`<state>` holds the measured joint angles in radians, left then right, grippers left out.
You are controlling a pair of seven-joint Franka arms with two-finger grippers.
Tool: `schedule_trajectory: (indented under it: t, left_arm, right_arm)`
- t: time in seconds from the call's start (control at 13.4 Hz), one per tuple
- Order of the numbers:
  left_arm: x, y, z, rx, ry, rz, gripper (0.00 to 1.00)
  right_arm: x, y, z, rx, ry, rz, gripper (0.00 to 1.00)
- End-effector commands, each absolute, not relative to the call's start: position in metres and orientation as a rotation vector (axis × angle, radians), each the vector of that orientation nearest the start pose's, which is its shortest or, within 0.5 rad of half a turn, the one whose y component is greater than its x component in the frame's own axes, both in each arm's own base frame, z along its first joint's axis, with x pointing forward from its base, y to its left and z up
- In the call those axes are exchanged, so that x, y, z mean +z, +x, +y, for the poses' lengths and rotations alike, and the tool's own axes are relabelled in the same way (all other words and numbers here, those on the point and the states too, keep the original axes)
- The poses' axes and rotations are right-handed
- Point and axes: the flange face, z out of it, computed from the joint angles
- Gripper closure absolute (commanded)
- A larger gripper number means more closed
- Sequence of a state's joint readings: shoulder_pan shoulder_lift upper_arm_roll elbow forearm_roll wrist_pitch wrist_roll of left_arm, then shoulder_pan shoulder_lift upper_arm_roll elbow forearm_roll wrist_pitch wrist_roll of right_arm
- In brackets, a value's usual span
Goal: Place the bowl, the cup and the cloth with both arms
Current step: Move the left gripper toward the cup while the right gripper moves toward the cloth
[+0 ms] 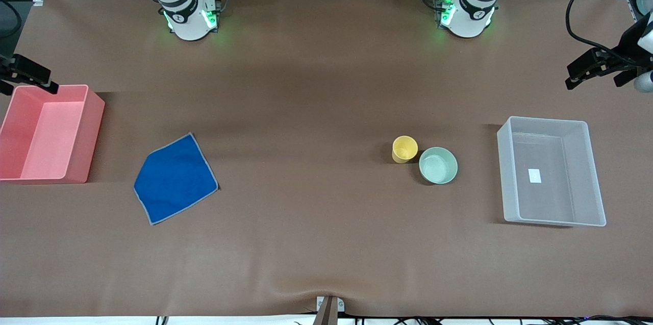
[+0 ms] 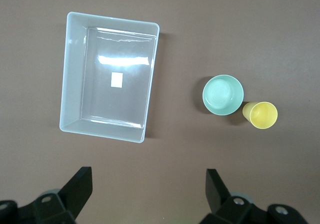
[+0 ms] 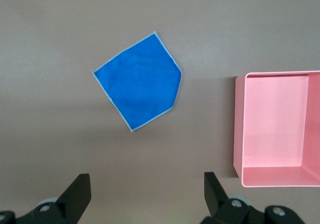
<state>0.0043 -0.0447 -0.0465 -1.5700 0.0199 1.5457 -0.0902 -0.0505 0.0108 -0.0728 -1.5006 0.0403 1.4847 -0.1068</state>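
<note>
The mint-green bowl stands upright on the brown table, touching or almost touching the yellow cup. Both also show in the left wrist view: the bowl and the cup. The blue cloth lies flat with one corner folded, toward the right arm's end; it shows in the right wrist view. My left gripper is open and empty, high over the table's end by the clear bin. My right gripper is open and empty, high by the pink bin's corner.
An empty clear plastic bin stands beside the bowl at the left arm's end. An empty pink bin stands beside the cloth at the right arm's end. A small bracket sits at the table's edge nearest the front camera.
</note>
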Motion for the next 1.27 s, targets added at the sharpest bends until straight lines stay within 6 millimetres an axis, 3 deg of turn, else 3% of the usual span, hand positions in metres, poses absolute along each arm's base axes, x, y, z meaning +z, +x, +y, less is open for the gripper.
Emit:
schedule_trajectory:
  t: [0.0, 0.37, 0.67, 0.82, 1.19]
  left_arm:
    - [0.65, 0.537, -0.019, -0.02, -3.135, -0.087, 0.0]
    - [0.643, 0.542, -0.018, 0.003, -3.149, -0.079, 0.0]
    - [0.638, 0.544, -0.032, 0.018, -3.15, -0.048, 0.0]
    - [0.634, 0.543, -0.037, 0.04, -3.149, -0.043, 0.0]
    - [0.574, 0.553, -0.093, 0.175, -3.138, 0.062, 0.0]
  right_arm:
    - [0.651, 0.543, -0.064, 0.016, -3.111, 0.047, 0.0]
    - [0.65, 0.541, -0.064, 0.035, -3.109, 0.046, 0.0]
    - [0.661, 0.542, -0.062, -0.005, -3.111, 0.041, 0.0]
    - [0.655, 0.546, -0.058, 0.006, -3.107, 0.014, 0.0]
    - [0.646, 0.557, -0.043, 0.004, -3.135, -0.039, 0.0]
